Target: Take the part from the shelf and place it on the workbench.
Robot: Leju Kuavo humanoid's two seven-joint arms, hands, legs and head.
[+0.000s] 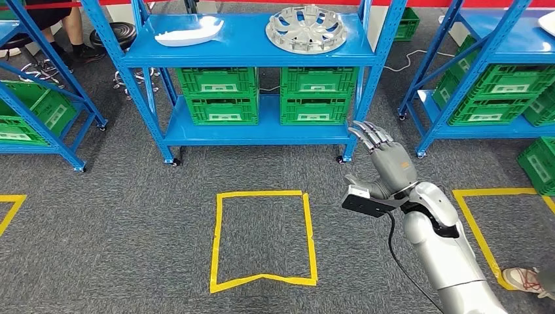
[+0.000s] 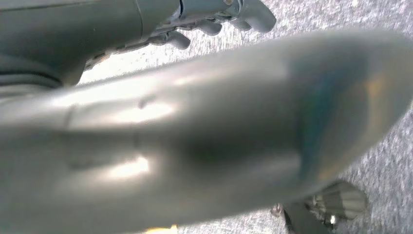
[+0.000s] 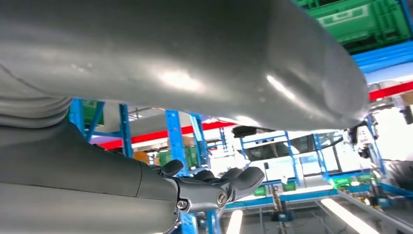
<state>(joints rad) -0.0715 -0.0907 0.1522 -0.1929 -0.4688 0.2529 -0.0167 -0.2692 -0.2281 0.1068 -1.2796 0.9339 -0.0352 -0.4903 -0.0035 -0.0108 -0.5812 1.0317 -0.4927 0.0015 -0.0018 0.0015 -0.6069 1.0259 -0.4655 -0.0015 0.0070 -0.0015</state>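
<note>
Reaching forward from the lower right of the head view, the right hand (image 1: pixel 386 163) is raised above the grey carpet (image 1: pixel 131 229) with its fingers (image 1: pixel 370 134) stretched out, slightly apart and holding nothing, near the right front leg of the blue shelf (image 1: pixel 249 59). On the shelf's top level lie two parts: a silver wheel cover (image 1: pixel 306 29) toward the right and a white moulded part (image 1: pixel 190 31) toward the left, well apart from each other. Below them green crates (image 1: pixel 219 91) sit on the lower level. A yellow tape square (image 1: pixel 264 239) marks the floor in front of the shelf. The left hand (image 2: pixel 214 22) hangs over the carpet, its fingers stretched out and holding nothing.
</note>
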